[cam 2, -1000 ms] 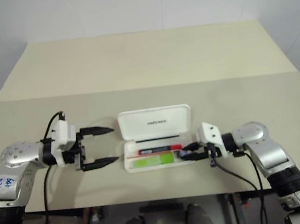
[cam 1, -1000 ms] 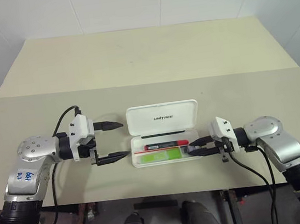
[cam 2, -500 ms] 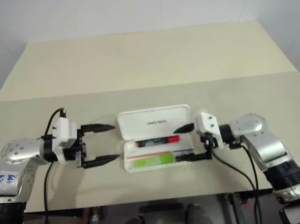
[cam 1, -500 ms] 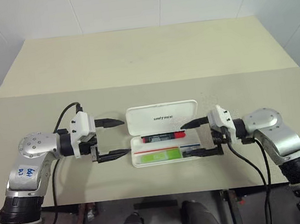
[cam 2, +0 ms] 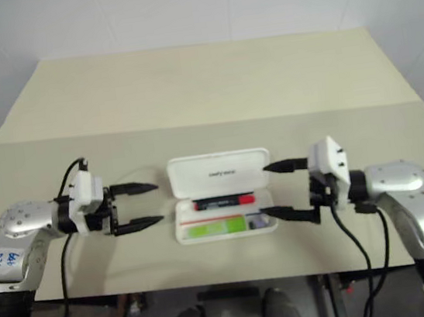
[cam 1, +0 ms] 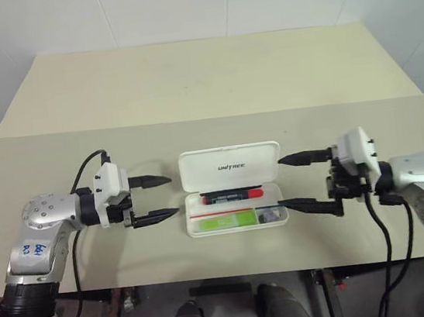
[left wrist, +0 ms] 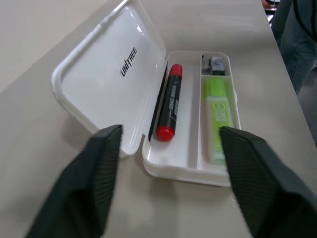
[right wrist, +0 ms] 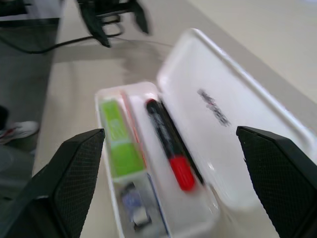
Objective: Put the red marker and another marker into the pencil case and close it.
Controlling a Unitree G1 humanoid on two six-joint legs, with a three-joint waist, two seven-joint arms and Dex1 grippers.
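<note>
The white pencil case (cam 1: 199,177) lies open in the middle of the near table, lid folded back with "UNITREE" on it. The red marker (cam 1: 232,196) lies in the rear compartment, black part toward the left. The green marker (cam 1: 222,220) lies in the front compartment. My left gripper (cam 1: 173,195) hovers open just left of the case, fingers level and pointing at it. My right gripper (cam 1: 279,183) stands wide open at the case's right end, above the table, holding nothing. The left wrist view looks down on the red marker (left wrist: 170,101) and the green marker (left wrist: 218,116).
A small dark item (cam 1: 266,215) sits in the small compartment at the case's right end. The table's front edge (cam 1: 227,270) runs close below the case. A seam (cam 1: 206,117) splits the near tabletop from the far one.
My right gripper opened, then rose and drew back to the right. My left gripper's fingers have narrowed somewhat.
</note>
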